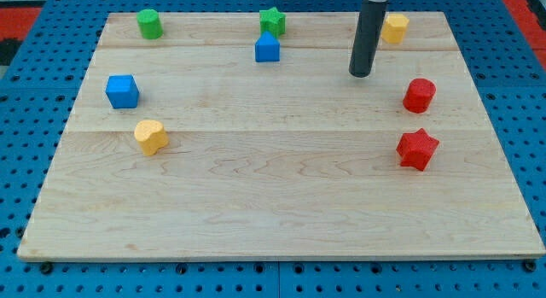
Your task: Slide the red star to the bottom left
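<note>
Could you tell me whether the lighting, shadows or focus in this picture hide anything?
Camera view: even, soft light, no glare on the board; blocks such as the red star cast only faint shadows; my tip and every block look sharp, nothing hidden.

There is just one camera, set high in front of the surface (281,195) and tilted down at it, so the wooden board narrows toward the top of the frame. It stands far enough back to take in the whole board, all four edges, with a margin of blue pegboard (26,119) on the left, right and bottom. The rod (367,37) enters from the upper right of the frame, its top cut off there.
</note>
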`<act>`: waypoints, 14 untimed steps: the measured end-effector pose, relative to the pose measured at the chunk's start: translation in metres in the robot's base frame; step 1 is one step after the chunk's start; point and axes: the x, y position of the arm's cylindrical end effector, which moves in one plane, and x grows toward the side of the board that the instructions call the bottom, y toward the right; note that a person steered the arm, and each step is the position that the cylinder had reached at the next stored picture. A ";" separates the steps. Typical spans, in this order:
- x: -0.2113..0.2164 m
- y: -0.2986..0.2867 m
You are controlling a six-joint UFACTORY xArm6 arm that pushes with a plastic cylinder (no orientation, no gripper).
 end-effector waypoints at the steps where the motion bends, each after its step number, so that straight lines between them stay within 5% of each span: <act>1: 0.045 -0.016; 2: 0.105 -0.017; 3: 0.114 -0.016; 6: 0.111 -0.001; 11: 0.111 0.127; 14: 0.141 0.103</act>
